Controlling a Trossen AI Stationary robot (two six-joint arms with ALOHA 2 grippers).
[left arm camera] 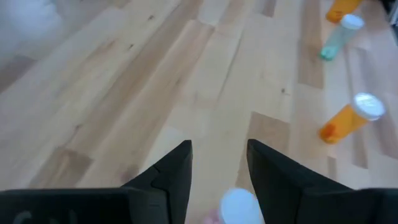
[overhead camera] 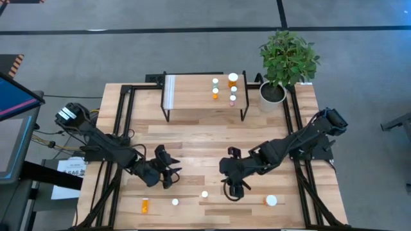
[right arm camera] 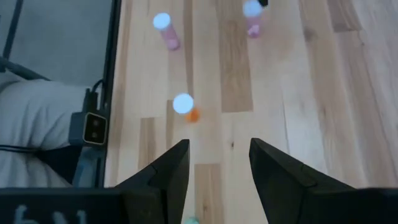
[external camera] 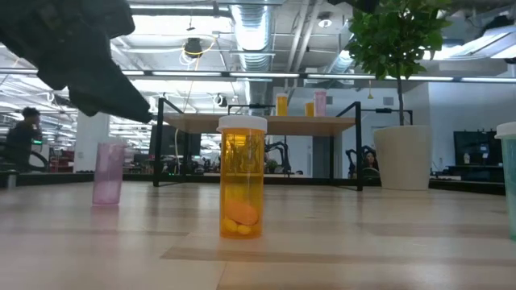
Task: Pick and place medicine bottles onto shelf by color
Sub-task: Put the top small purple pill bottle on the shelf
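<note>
Medicine bottles (overhead camera: 174, 202) are scattered along the near edge of the pale plank tabletop (overhead camera: 192, 138). They are small cylinders of translucent plastic with round white caps. Farthest left, an orange bottle (overhead camera: 145, 205) lies on its side. Just past it, the left gripper (overhead camera: 168, 168) hangs low over the boards. Its wrist view shows a white-capped pink bottle (left arm camera: 239, 206) between its dark, wedge-shaped tips, though whether it is pinched cannot be told. Two upright bottles come next, seen from above as white dots.

At table height, a clear amber bottle (external camera: 242, 185) shows orange pills at its bottom, and no label can be read. Behind it stands the shelf (overhead camera: 192, 96), a light-wood slab on thin black legs with a white strip at its left end. Five bottles are clustered at its right end.

The right gripper (overhead camera: 234, 186) hovers with its fingers (right arm camera: 174, 171) spread over a teal bottle. A larger capped bottle (overhead camera: 271, 201) stands to its right, and a leafy plant in a white pot (overhead camera: 272, 95) crowds the far right corner
</note>
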